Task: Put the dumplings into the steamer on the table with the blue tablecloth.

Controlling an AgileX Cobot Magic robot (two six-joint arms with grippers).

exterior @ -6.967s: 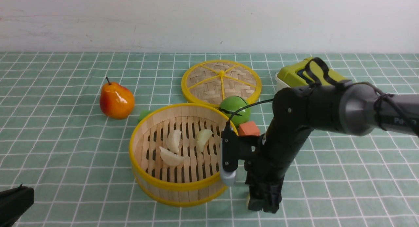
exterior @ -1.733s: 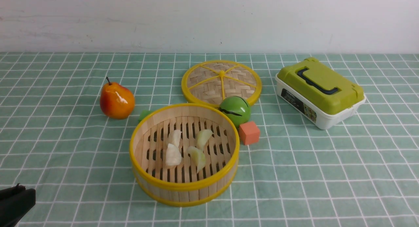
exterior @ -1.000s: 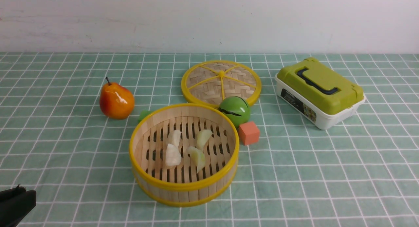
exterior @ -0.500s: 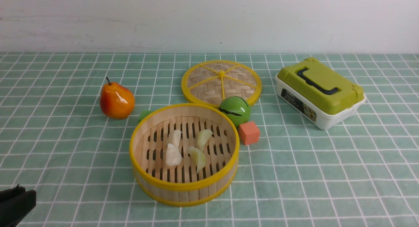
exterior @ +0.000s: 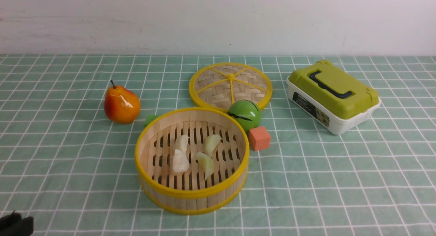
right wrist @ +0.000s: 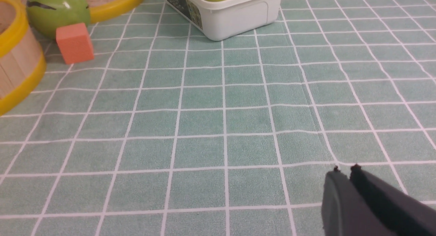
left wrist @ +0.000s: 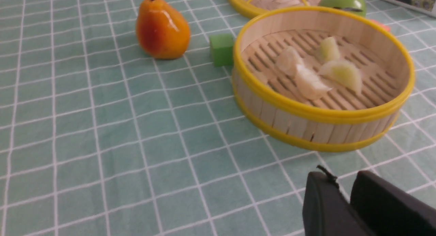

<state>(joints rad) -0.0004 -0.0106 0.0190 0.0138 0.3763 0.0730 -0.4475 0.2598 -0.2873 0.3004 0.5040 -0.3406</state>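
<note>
Inside the steamer (exterior: 192, 194) on the worktop (exterior: 323, 181), four dumplings (exterior: 180, 162) lie with mixed long axes, far and right of the left fingers (left wrist: 341, 183), apparently the nearer pair, slightly parted and empty. The right fingers (right wrist: 346, 169) hold nothing; whether they meet is unclear. Any coming move likely needs only withdrawal.

front: high, facing forward, farthest; wrists: lower, nearer; all share steamer (exterior: 191, 194)
</note>
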